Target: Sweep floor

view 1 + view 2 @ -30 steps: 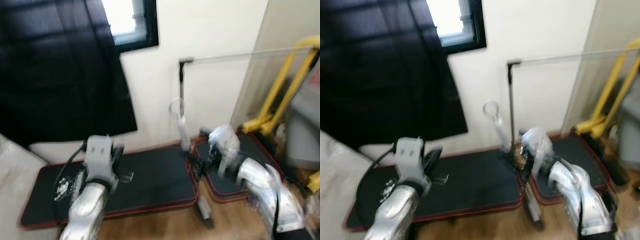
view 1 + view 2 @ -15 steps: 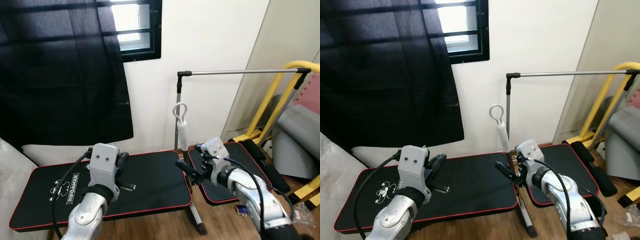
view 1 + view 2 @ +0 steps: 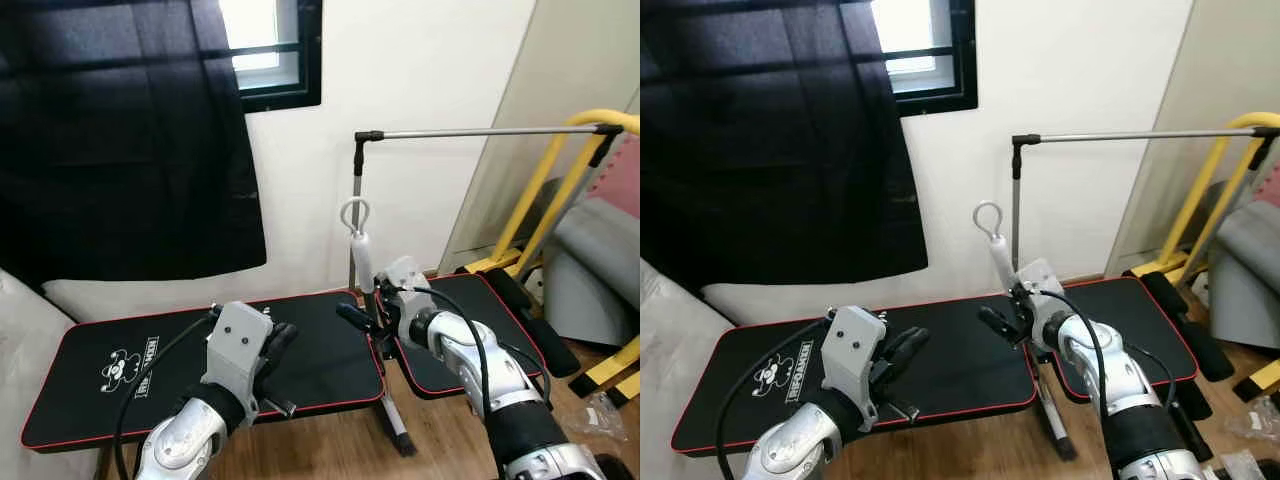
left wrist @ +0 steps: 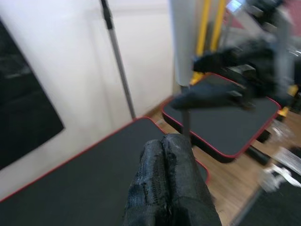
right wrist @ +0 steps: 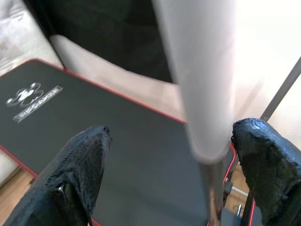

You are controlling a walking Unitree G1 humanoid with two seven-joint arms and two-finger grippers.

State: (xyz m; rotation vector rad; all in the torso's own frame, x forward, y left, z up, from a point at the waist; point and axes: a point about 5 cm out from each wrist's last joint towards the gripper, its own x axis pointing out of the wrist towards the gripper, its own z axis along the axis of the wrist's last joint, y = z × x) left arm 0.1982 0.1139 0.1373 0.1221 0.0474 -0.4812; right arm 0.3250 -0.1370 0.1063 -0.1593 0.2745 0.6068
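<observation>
Left eye view: sweeping has not begun, as I judge it; the broom (image 3: 361, 262) stands upright at the gap between the two black mats, and my right tool (image 3: 365, 314) sits at its white grip, fingers spread, not yet holding it. My left tool (image 3: 276, 345) hovers over the long mat (image 3: 120, 370), whose white printed logo is too small to read. Right eye view: same layout, right tool just in front of the broom's grip, grasp and all sweeping left to do. Left wrist view: my left tool's fingers (image 4: 164, 179) are pressed together, pointing toward the broom. Right wrist view: the broom's grip stands between my spread fingers (image 5: 77, 165), untouched; the mat's logo is blurred.
</observation>
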